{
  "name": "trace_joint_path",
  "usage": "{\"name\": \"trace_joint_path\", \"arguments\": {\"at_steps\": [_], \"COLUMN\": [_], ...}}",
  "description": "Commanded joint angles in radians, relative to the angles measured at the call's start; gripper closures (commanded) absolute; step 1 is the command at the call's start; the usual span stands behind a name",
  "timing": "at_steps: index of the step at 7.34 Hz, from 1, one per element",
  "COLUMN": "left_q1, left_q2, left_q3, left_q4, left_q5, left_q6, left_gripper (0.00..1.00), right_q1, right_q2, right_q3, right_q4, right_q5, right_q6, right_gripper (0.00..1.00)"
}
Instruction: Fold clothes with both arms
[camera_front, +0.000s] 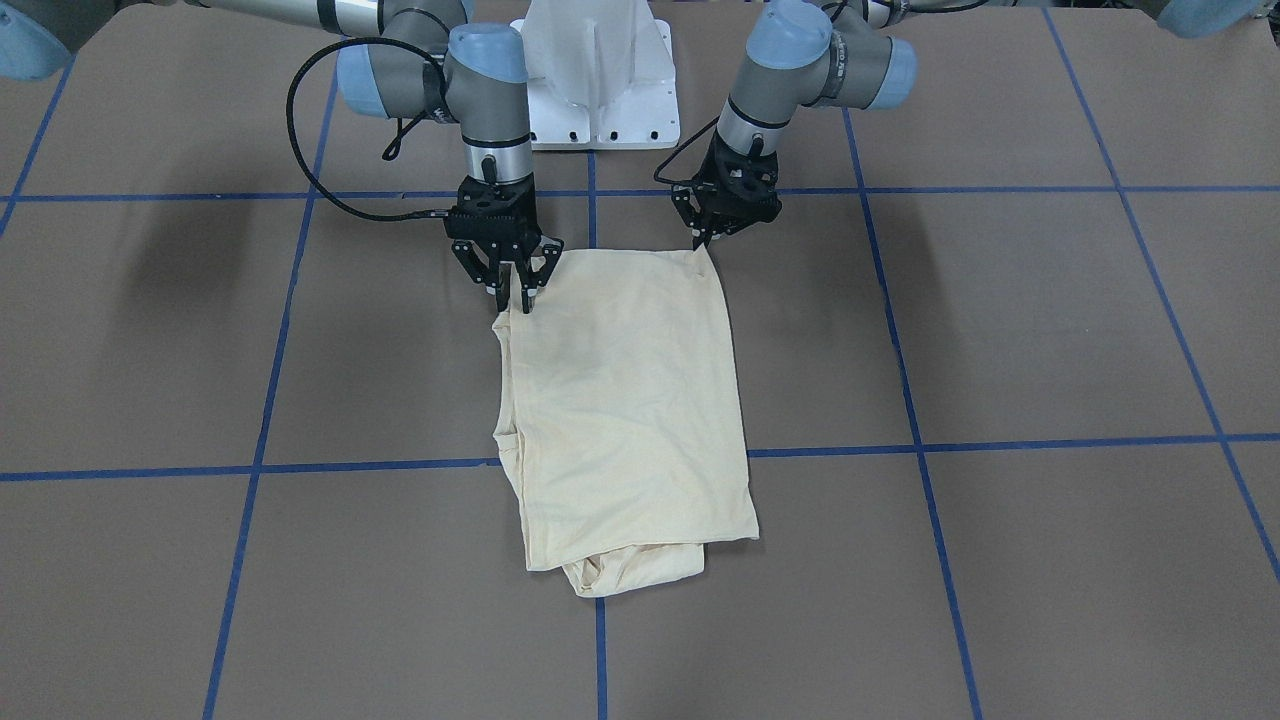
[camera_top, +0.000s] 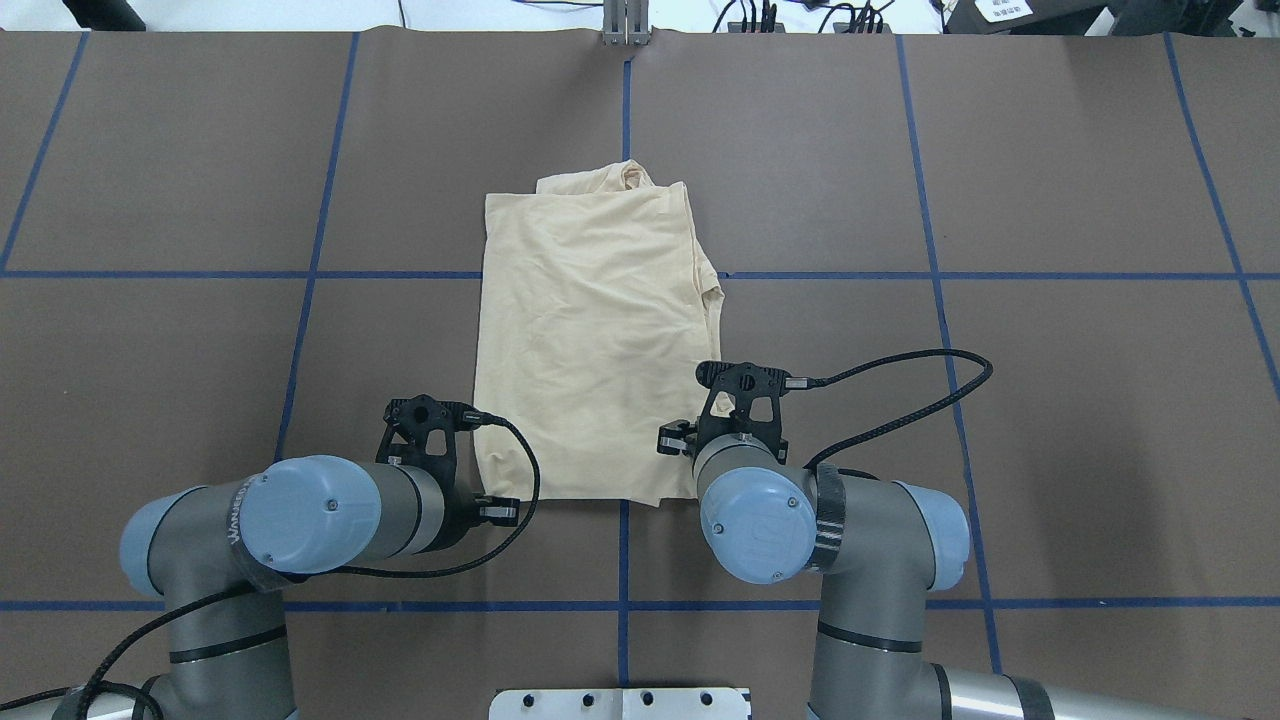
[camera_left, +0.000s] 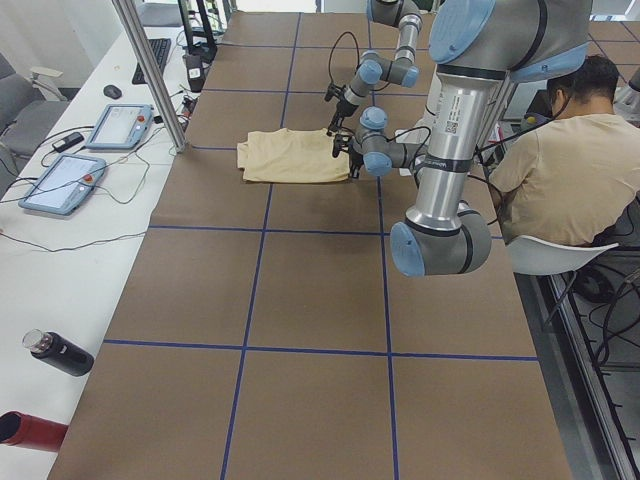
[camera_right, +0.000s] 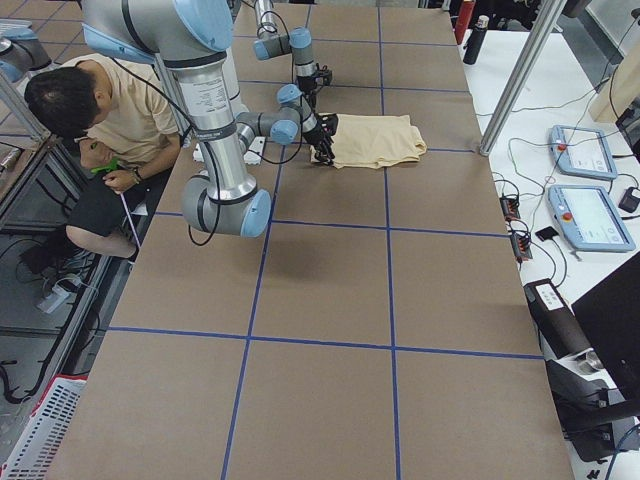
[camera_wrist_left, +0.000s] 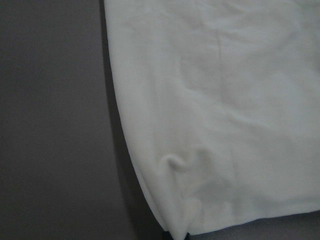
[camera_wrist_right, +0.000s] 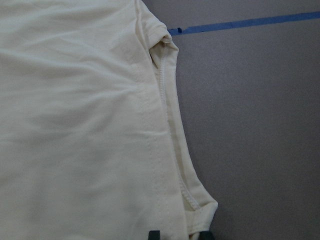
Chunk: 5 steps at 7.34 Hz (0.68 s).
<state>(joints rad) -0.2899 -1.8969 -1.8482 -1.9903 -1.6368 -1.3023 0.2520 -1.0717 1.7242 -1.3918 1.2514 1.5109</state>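
Grey tubing of the left arm (camera_top: 300, 515) wears a black band (camera_top: 237, 520) with pale lettering, too small to read. The print down the near arm in the left side view is equally illegible. Below the wrist, the left gripper (camera_front: 703, 245) stands at the near left corner of the T-shirt (camera_top: 585, 340). Its fingertips are pinched together on the cloth, which rises to a small peak there.

That T-shirt lies in the middle of the brown table (camera_top: 1050, 400), straight ahead of the robot, over a crossing of blue tape lines (camera_top: 1000, 275). It is folded into a tall rectangle running away from the robot, with a cream-yellow face upward, softly creased. At the far end a bunched under-layer (camera_top: 610, 180) sticks out past the top fold. Along the right edge a stitched seam (camera_wrist_right: 167, 115) shows, with a tucked layer stepping out partway along.

Further right, the right gripper (camera_front: 518, 298) is closing on the near right corner, its fingertips still apart at the hem. The right arm (camera_top: 770, 520) stands above it, with a black cable (camera_top: 940, 352) looping out over the table.

On the white bench beside the table, a black bottle (camera_left: 60, 352) and a red one (camera_left: 25, 428) stand upright, and their contents cannot be seen. A white basket (camera_right: 40, 440) sits on the floor, and what it holds cannot be told.
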Motion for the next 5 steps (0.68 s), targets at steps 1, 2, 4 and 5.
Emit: {"name": "trace_joint_path", "arguments": {"at_steps": [1, 2, 4, 5], "left_q1": [0.0, 0.0, 0.0, 0.0], "left_q2": [-0.001, -0.001, -0.013, -0.014], "left_q3": [-0.002, -0.002, -0.002, -0.003], "left_q4": [-0.001, -0.001, 0.001, 0.001], "left_q5": [0.0, 0.0, -0.002, -0.003], "left_q6": [0.0, 0.002, 0.002, 0.002], "left_gripper": [1.0, 1.0, 1.0, 1.0], "right_q1": [0.001, 0.001, 0.0, 0.001], "right_q2": [-0.001, 0.001, -0.001, -0.001], "right_q3": [0.0, -0.006, -0.009, -0.006], "right_q4": [-0.003, -0.003, -0.004, -0.004], "right_q5": [0.0, -0.001, -0.001, 0.0], "right_q6": [0.008, 0.009, 0.006, -0.004], "right_gripper": [0.75, 0.82, 1.0, 1.0]}}
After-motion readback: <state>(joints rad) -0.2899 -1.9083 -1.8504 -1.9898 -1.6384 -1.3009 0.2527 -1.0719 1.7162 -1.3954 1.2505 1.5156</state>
